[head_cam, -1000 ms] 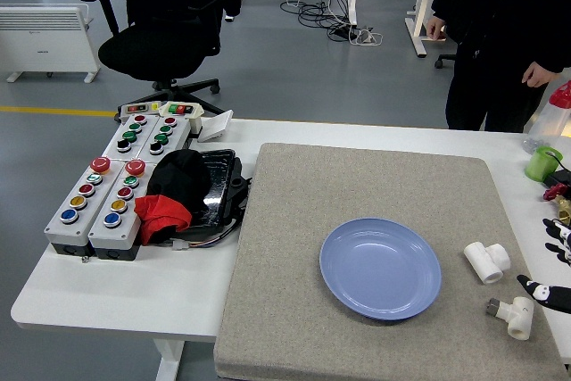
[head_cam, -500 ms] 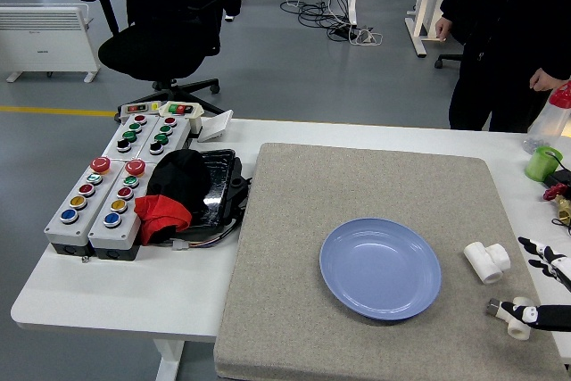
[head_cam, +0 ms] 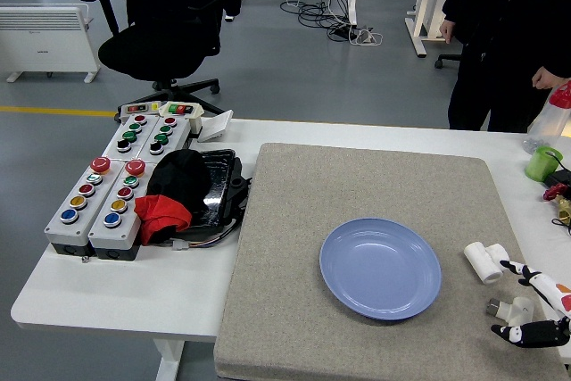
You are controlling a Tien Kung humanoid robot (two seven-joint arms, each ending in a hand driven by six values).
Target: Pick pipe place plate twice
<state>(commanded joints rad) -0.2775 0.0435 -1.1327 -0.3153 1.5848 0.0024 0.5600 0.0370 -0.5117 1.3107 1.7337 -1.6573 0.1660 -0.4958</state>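
Observation:
A round blue plate (head_cam: 381, 268) lies empty on the grey mat (head_cam: 303, 220). Two white pipe fittings sit to its right: one pipe fitting (head_cam: 484, 260) by the plate's right rim, and a second pipe fitting (head_cam: 515, 310) with a metal end, closer to the front edge. My right hand (head_cam: 525, 303) reaches in from the lower right corner. Its fingers are spread, with the thumb (head_cam: 508, 333) in front of the second fitting and the other fingers (head_cam: 522, 272) behind it, between the two fittings. I cannot see the hand closed on the fitting. My left arm is out of view.
Four grey button boxes (head_cam: 116, 185) and a black and red cloth (head_cam: 174, 195) sit on the table's left side. A green cup (head_cam: 542, 164) and a spray bottle (head_cam: 555, 106) stand at the far right. A person in black stands behind the table at the top right, one hand (head_cam: 544, 78) hanging down.
My right hand has moved left and down, from the right edge to straddle the nearer fitting. Both fittings and the plate have stayed in place.

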